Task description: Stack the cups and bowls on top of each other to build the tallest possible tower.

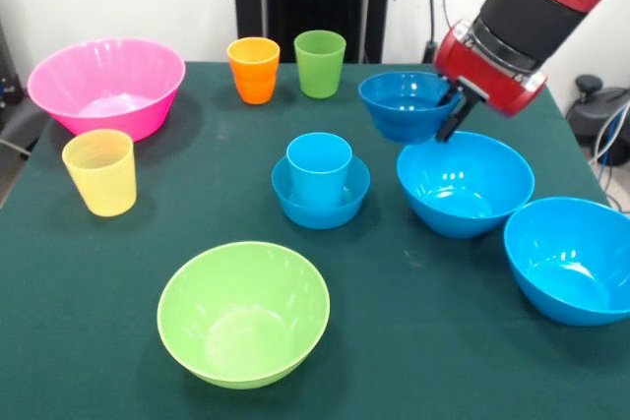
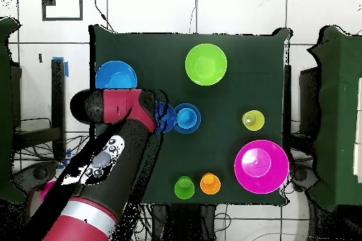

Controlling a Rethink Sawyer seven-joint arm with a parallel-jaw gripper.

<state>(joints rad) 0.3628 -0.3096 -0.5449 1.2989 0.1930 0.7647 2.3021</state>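
My gripper point(image 1: 455, 107) is shut on the right rim of a blue bowl point(image 1: 402, 105) and holds it by the far edge of a large blue bowl point(image 1: 465, 184). Another large blue bowl point(image 1: 571, 258) sits at the near right. A light blue cup point(image 1: 319, 166) stands in a smaller blue bowl point(image 1: 321, 199) at mid-table. The lime green bowl point(image 1: 243, 312) is near the front. The pink ribbed bowl point(image 1: 106, 86), yellow cup point(image 1: 99, 172), orange cup point(image 1: 254, 70) and green cup point(image 1: 320, 63) stand apart on the left and at the back. No tower stands.
In the overhead view my arm point(image 2: 113, 107) covers one large blue bowl and part of the held bowl point(image 2: 167, 118). The dark green table point(image 1: 89, 341) ends close behind the cups. Cables and a stand lie beyond the right edge.
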